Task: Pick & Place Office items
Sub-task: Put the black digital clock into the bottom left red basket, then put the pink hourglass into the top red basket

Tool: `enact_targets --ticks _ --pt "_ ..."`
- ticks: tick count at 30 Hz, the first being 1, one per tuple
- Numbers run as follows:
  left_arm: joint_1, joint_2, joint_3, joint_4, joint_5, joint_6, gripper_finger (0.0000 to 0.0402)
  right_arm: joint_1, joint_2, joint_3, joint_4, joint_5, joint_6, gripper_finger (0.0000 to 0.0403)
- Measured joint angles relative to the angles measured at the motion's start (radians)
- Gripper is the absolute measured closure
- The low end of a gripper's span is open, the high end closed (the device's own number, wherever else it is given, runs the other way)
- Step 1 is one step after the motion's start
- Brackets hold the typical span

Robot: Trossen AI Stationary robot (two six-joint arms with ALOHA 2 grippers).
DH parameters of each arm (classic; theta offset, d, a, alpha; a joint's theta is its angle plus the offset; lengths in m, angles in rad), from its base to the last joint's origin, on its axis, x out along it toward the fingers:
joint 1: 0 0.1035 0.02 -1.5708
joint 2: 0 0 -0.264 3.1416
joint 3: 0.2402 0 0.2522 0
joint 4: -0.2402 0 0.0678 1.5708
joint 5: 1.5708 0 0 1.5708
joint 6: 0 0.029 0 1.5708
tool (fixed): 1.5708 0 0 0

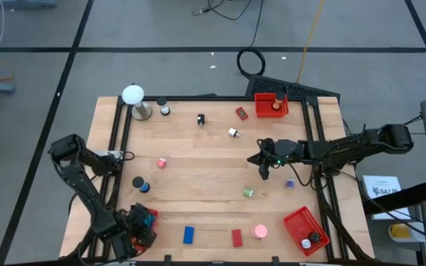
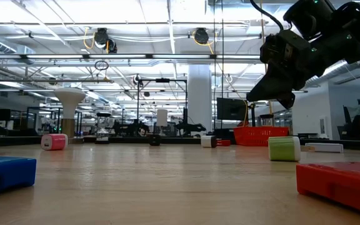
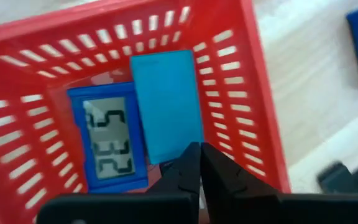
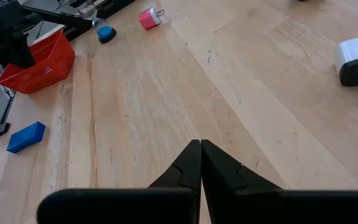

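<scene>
Down at the near left corner of the bench (image 1: 198,192), the left gripper (image 3: 199,163) hangs over a red mesh basket (image 3: 247,93) with its jaws pressed together and nothing between them. Inside that basket, right under the jaw tips, lie a teal block (image 3: 166,106) and, touching its side, a blue piece with a grey number display (image 3: 107,140). Just outside the basket on the wood sits a blue block (image 1: 188,235); further along the near edge from the basket come a red block (image 1: 237,237) and a pink round piece (image 1: 259,231), then a second red basket (image 1: 302,225) at the near right corner.

Farther from the first basket, over mid-bench, the right gripper (image 1: 265,171) hangs above bare wood, jaws together and holding nothing. A green plug-like piece lies on the near side of it, apart from the jaws, and a white plug-like piece (image 4: 356,61) lies beyond them. A pink-red piece (image 1: 161,162) and a black and blue cylinder (image 1: 139,183) rest left of centre.

Farthest from the first basket, along the back edge, stand a third red basket (image 1: 261,107) and a white ball on a metal stand (image 1: 133,96).
</scene>
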Motion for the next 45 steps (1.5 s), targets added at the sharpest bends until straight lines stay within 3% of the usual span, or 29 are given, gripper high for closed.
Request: enact_targets --ticks 7,19,25,32,39,45 --pt "0.0 0.0 0.0 0.02 0.06 0.056 0.0391 0.0 0.0 0.0 0.0 0.0 0.0 0.0403" --pt "0.04 -0.002 -0.001 0.032 0.048 0.1 0.0386 0.0 0.0 0.0 0.0 0.0 -0.003 0.0403" --pt "0.042 -0.077 -0.001 0.021 -0.101 0.09 0.0399 0.0 0.0 0.0 0.0 0.0 -0.001 0.0403" --pt "0.093 -0.208 -0.001 0.049 -0.305 0.184 0.0379 0.0 0.0 0.0 0.002 0.0 -0.025 0.0403" --pt "0.251 -0.26 0.0 0.139 -0.411 0.422 0.0376 0.001 0.0 0.001 0.082 0.0 -0.076 0.0403" --pt "0.422 -0.259 0.0 0.263 -0.519 0.771 0.0397 0.0 0.0 0.001 0.112 0.003 -0.089 0.0403"
